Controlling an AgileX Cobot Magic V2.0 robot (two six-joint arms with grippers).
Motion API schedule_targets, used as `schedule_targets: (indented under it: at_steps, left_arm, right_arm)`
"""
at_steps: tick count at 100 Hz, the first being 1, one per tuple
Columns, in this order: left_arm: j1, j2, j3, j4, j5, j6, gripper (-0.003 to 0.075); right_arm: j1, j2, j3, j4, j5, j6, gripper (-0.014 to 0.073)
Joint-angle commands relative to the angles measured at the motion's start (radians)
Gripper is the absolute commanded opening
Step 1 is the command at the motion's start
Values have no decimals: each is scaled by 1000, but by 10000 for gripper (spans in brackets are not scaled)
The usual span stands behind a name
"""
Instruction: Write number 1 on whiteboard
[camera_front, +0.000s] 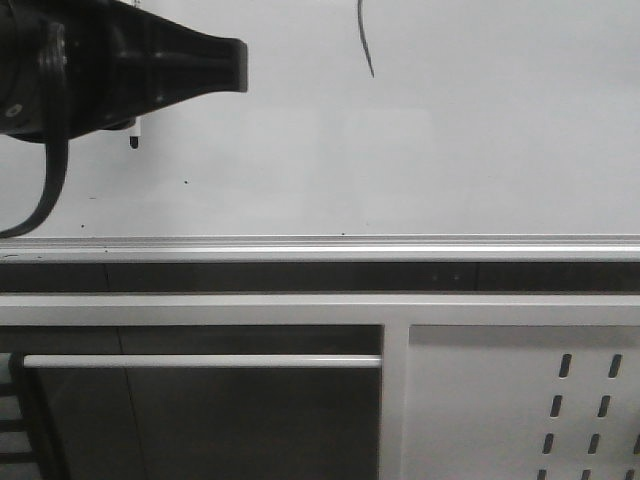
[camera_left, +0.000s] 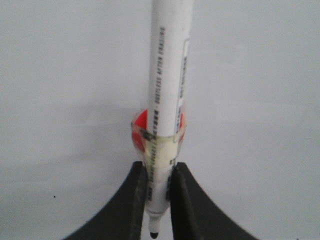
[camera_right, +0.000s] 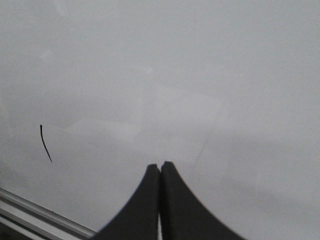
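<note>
Glossy whiteboard (camera_front: 480, 150) fills the scene, its aluminium frame (camera_front: 320, 246) running above a slotted white panel (camera_front: 520, 400). At left, the left gripper (camera_left: 159, 200) clamps a white marker (camera_left: 167, 90). The number 1 (camera_front: 365, 40) curves near the board's top edge. The right gripper (camera_right: 160, 195) hangs pressed together, empty.

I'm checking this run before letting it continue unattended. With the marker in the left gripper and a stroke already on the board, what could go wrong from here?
1. The uncapped marker sits between the left gripper fingertips, tip exposed; a low swing could leave a stray mark on the whiteboard.
2. The stroke may smear if an arm brushes it.
3. The marker is held near its tip, so it might tilt or slip.
</note>
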Motion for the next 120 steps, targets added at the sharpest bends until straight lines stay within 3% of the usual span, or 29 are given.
schedule_targets:
  at_steps: [1,48,72,120]
  left_arm:
    - [29,-23,-34,74,34,6,-17]
    - [94,-23,-52,74,-49,6,-17]
    - [168,-23,-100,74,-174,33,-17]
    - [79,-70,-110,74,-121,162,-17]
  right_arm:
    - [-2,10,-31,-16,-51,-10,-70]
    - [-2,10,-31,-16,-51,-10,-70]
    - [-2,10,-31,-16,-51,-10,-70]
    - [-2,10,-31,-16,-51,-10,-70]
